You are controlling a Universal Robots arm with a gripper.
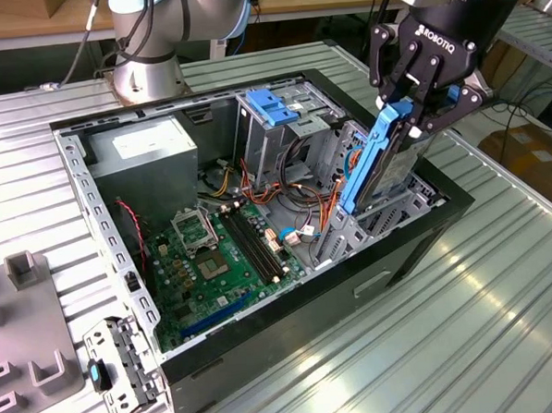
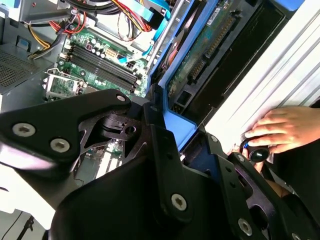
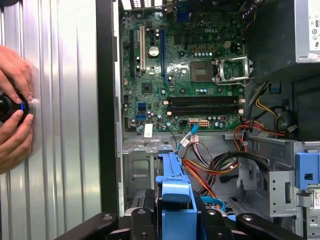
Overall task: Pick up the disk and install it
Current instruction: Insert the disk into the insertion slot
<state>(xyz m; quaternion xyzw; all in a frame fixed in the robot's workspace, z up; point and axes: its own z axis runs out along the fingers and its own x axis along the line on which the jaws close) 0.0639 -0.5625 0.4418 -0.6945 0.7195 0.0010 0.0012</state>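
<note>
My arm's gripper (image 1: 418,116) is closed on the upper end of the disk (image 1: 374,160), with its fingers pressed against both sides. The disk hangs tilted, its blue rail facing the motherboard (image 1: 214,256). Its lower end sits at the drive bay (image 1: 397,209), at the exterior view's right end of the open computer case (image 1: 265,350). In the first wrist view, a person's hands (image 3: 15,125) grip a black knob (image 3: 6,107) on the ribbed metal table (image 3: 65,125) beside the case.

computer case (image 1: 265,350) on ribbed table (image 1: 468,335)
</note>
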